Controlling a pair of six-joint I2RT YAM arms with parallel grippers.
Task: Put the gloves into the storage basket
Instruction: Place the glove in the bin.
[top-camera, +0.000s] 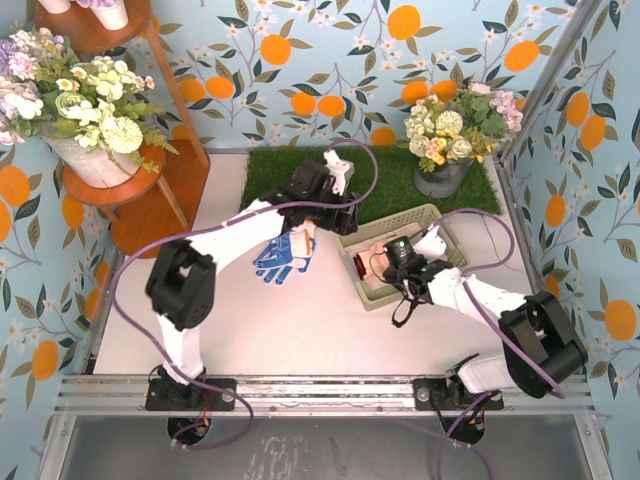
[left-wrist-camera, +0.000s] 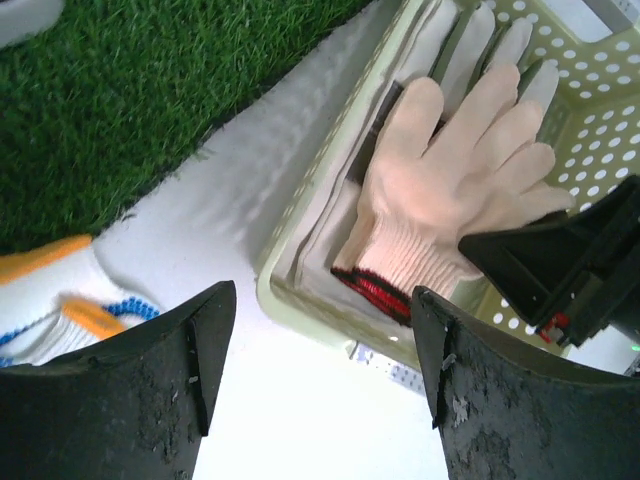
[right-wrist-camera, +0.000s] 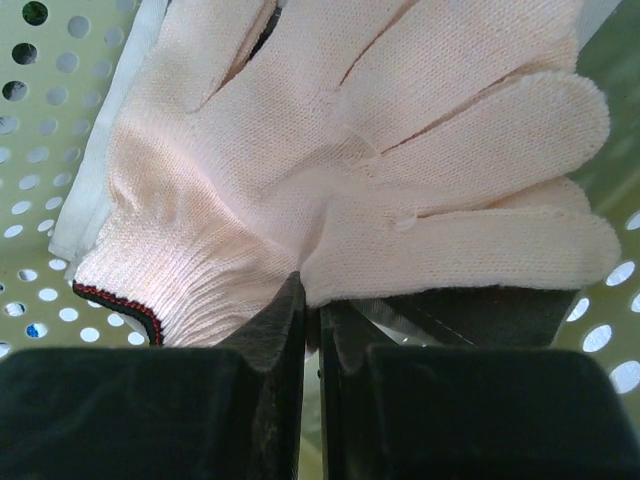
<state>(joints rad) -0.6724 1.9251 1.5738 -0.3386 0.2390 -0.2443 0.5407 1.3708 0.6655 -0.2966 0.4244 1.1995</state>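
The pale green storage basket (top-camera: 422, 214) stands right of centre on the white table. My right gripper (top-camera: 386, 262) is inside it, shut on a peach-tan glove (right-wrist-camera: 350, 130) at the crease by its thumb (right-wrist-camera: 310, 290). The glove lies flat in the basket (left-wrist-camera: 282, 292), red-edged cuff toward the left wall, on top of a paler glove (left-wrist-camera: 455, 45). A blue-and-white glove (top-camera: 285, 255) with an orange cuff (left-wrist-camera: 45, 262) lies on the table left of the basket. My left gripper (top-camera: 338, 224) hovers between that glove and the basket, open and empty (left-wrist-camera: 322, 300).
A green grass mat (top-camera: 300, 165) covers the back of the table. A grey pot of flowers (top-camera: 455, 140) stands behind the basket. A wooden stool with a flower pot (top-camera: 100, 150) stands at the left. Patterned walls enclose the sides.
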